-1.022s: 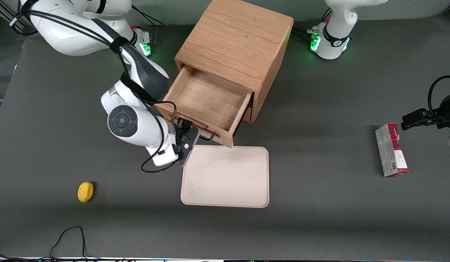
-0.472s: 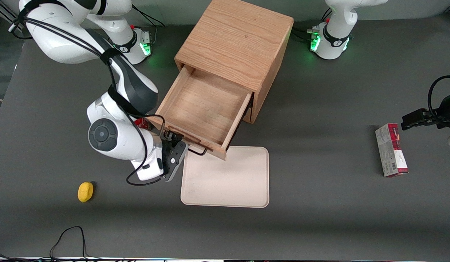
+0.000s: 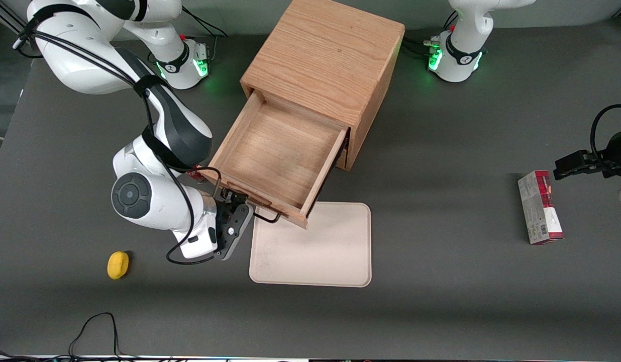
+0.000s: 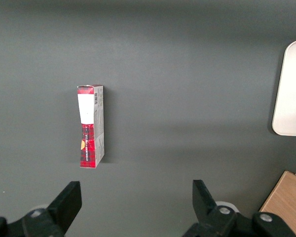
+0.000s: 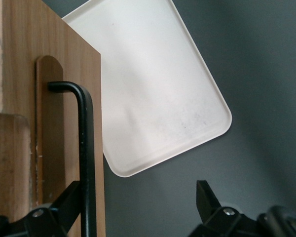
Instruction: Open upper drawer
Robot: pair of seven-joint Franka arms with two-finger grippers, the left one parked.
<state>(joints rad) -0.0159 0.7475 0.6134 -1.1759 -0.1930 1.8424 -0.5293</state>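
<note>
We are looking at an oak cabinet [image 3: 324,65] standing on the grey table [image 3: 441,281], with its upper drawer [image 3: 275,156] pulled well out toward the front camera — the shallow wooden box is lying open and bare, its front corner overhanging the cream tray [image 3: 315,251]. The tray is lying flat on the table just in front of the drawer.

Our gripper [image 3: 235,213] is sitting at the drawer front, beside the thin black handle [image 5: 86,163]. In the right wrist view its fingers are spread apart: one finger [image 5: 64,205] is lying against the wood front right beside the bar, the other [image 5: 207,200] is hanging clear over the table, so it is gripping nothing.

Toward the parked arm's end of the table a red and white carton [image 3: 540,207] is lying on its side — it is carrying a barcode, but we are not able to read its print. A small yellow object [image 3: 118,264] is resting toward the working arm's end, nearer the front camera than the gripper.
</note>
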